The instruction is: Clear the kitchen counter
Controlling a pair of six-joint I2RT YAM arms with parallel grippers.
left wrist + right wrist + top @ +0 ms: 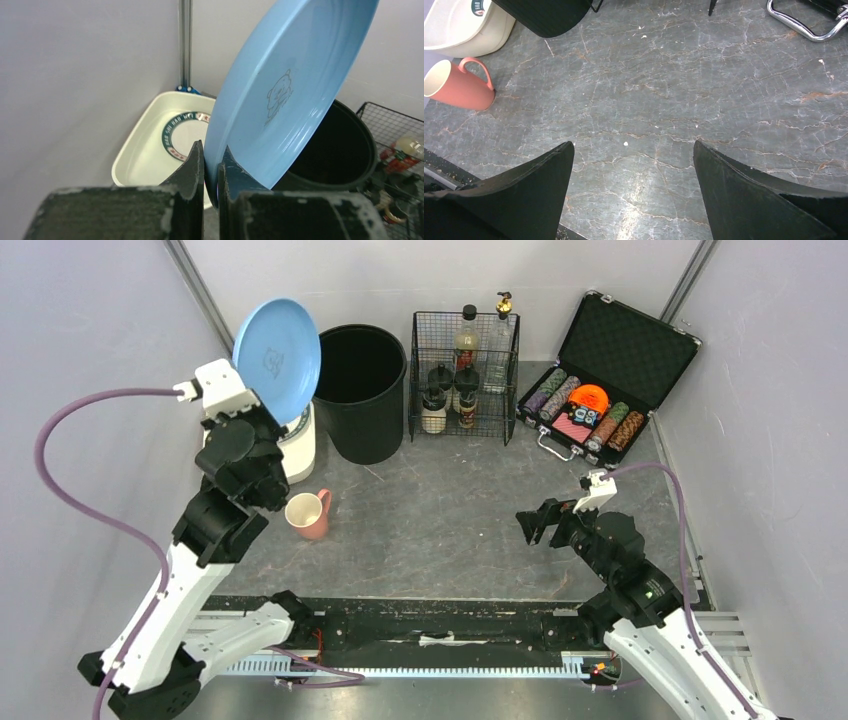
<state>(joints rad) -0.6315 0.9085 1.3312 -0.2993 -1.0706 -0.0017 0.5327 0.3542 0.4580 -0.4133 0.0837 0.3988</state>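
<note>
My left gripper (211,150) is shut on the rim of a light blue plate (285,90), holding it on edge in the air at the far left (277,347), above a white tub (145,150) and beside a black bin (340,150). The tub holds a plate with a green rim (181,135). A pink mug (308,514) stands upright on the kitchen counter (450,510) in front of the tub; the right wrist view shows the mug (456,86) too. My right gripper (634,147) hangs open over bare counter (674,100) on the right (537,524).
A black wire basket (465,375) with bottles and jars stands at the back middle. An open black case (600,375) of poker chips sits at the back right. A black rail frame (440,615) runs along the near edge. White walls enclose the left, back and right.
</note>
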